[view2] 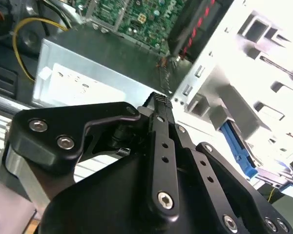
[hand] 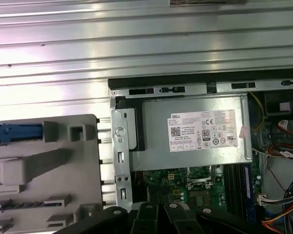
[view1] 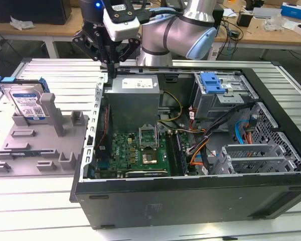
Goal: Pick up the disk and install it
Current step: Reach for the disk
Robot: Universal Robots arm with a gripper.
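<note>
A ribbed aluminium bench (view1: pixel 45 213) carries everything, and the open computer case (view1: pixel 190 193) lies on its side in the middle of it, insides facing up. The robot arm (view1: pixel 175 30) reaches in from behind the case and hangs over its rear corner towards the exterior view's left. The jaws point straight down just above the case rim there, over the edge of the power supply; they look clenched together with nothing between them.

Beside the case, on the exterior view's left, sits a grey moulded fixture (view1: pixel 45 150), touching or nearly touching the case wall; the first wrist view shows it (hand: pixel 44 165) right against that wall.

Inside the case, the grey power supply (view1: pixel 133 98) fills the rear corner under the jaws, and both wrist views look down on its labelled top (hand: pixel 195 131) (view2: pixel 88 78). The green motherboard (view1: pixel 135 148) lies next to it, nearer the case front.

The disk (view1: pixel 26 100) is outside the case, standing upright on edge in the far end of the fixture, label facing out, blue bracket around it, well apart from the jaws.

A small blue latch (view1: pixel 212 83) sits on the drive cage (view1: pixel 226 100) at the case's rear corner on the exterior view's right.
</note>
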